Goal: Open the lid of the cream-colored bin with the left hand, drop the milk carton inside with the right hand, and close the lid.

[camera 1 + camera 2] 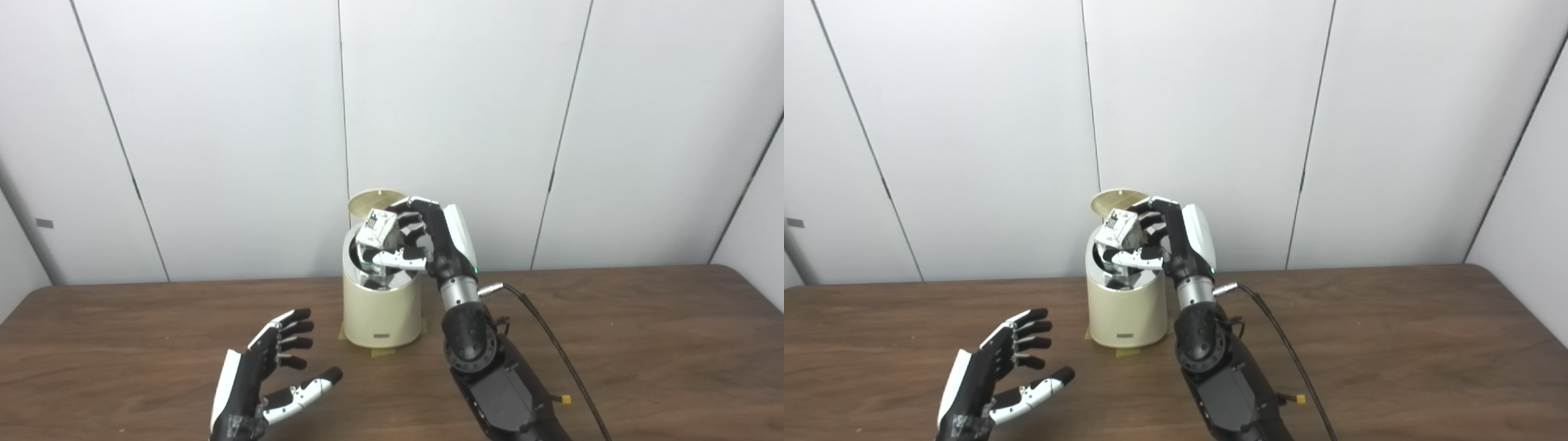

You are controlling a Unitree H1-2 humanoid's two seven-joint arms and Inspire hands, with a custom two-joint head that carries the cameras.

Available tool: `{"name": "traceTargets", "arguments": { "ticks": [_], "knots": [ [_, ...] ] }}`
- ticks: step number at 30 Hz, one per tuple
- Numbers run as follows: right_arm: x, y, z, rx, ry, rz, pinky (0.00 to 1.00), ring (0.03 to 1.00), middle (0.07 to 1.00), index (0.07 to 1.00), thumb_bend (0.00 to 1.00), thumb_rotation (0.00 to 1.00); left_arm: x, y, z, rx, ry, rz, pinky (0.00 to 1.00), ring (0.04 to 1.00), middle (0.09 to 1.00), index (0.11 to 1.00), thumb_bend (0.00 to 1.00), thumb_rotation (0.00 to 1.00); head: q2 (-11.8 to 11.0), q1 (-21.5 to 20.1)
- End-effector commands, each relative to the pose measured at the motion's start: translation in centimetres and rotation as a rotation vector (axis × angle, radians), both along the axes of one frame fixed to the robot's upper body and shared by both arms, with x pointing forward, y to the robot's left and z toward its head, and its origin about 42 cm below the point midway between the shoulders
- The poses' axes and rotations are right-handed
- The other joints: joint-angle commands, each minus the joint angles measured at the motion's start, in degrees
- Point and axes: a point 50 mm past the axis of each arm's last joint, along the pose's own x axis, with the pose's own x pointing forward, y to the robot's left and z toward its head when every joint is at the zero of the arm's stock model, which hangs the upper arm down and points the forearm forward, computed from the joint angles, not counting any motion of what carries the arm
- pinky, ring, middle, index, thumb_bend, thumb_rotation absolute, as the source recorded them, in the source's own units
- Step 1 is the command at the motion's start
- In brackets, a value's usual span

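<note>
Milk carton (pixel 376 228) held by right hand (pixel 422 239) above open bin (pixel 381 309)

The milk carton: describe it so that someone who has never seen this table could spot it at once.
On the brown wooden table stands a cream-colored bin with its lid tipped up at the back. Right above the bin's open mouth, the right hand holds the milk carton: a small white box with dark print, tilted, and the only thing held by either hand.

The right hand (pixel 422 236) is raised at frame centre, fingers closed. The left hand (pixel 263 373) rests low left, fingers spread.
</note>
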Motion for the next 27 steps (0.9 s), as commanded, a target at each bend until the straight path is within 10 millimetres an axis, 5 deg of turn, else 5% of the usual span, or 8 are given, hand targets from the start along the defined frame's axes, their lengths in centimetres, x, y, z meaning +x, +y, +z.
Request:
{"name": "traceTargets", "arguments": {
  "ticks": [1, 10, 27],
  "knots": [
    [0.2, 0.3, 2.1, -0.001, -0.050, 0.030, 0.47, 0.616, 0.738, 0.707, 0.80, 0.06, 0.6, -0.2, 1.5, 0.001, -0.066, -0.014, 0.59, 0.704, 0.764, 0.796, 0.73, 0.09, 0.07, 0.01],
    [-1.4, -0.5, 2.7, -0.028, -0.117, 0.054, 0.50, 0.666, 0.767, 0.804, 0.85, 0.15, 0.7, -0.1, 1.5, 0.002, -0.071, -0.014, 0.59, 0.705, 0.764, 0.796, 0.72, 0.10, 0.24, 0.11],
    [-8.2, -5.4, 3.2, 0.076, -0.216, 0.016, 0.45, 0.624, 0.743, 0.759, 0.82, 0.09, 1.1, 0.3, 1.4, 0.001, -0.073, -0.018, 0.59, 0.706, 0.765, 0.793, 0.72, 0.09, 0.17, -0.01]
  ]
}}
